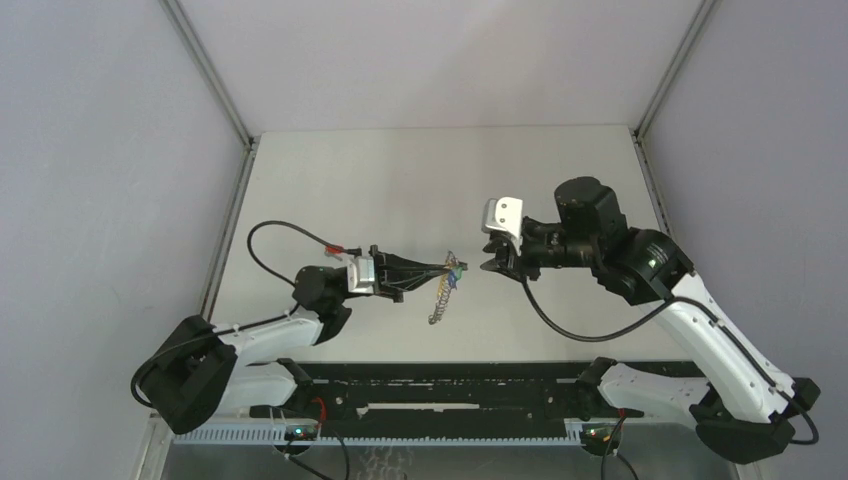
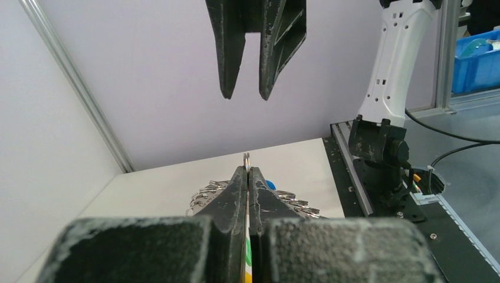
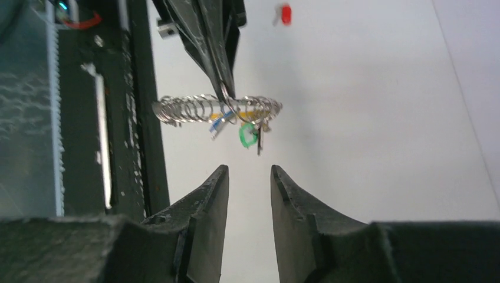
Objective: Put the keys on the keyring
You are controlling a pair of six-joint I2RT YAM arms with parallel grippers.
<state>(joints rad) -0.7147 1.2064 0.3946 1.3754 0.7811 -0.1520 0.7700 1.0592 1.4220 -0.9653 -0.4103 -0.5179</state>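
Near the middle of the desk [image 1: 400,180] the two arms face each other; the left claw [image 1: 450,268] points toward 3 o'clock in the overhead view and is clamped tight on the keyring [image 2: 248,157], with only a thin arc of the ring showing past its closed fingertips; the bead chain [image 1: 438,302] trails from the ring toward 7 o'clock, and whether its end touches the desk cannot be told; in the right wrist view the chain shows as a row of silvery loops just below the left claw's tips, with the yellow tab [image 3: 236,115] half hidden behind them; the blue-headed key [image 3: 218,125] dangles among the loops, and whether it sits on the ring itself cannot be made out; a green tag [image 3: 247,134] and a small dark piece hang beside it; the right claw [image 1: 488,263] points toward 9 o'clock, just beside the ring but apart from it, its jaws parted with a clear gap and nothing between them; a small red blur with a silvery bit next to it, apparently the red-headed key [image 3: 286,13], lies on the desk beyond the left claw, well apart from the ring.
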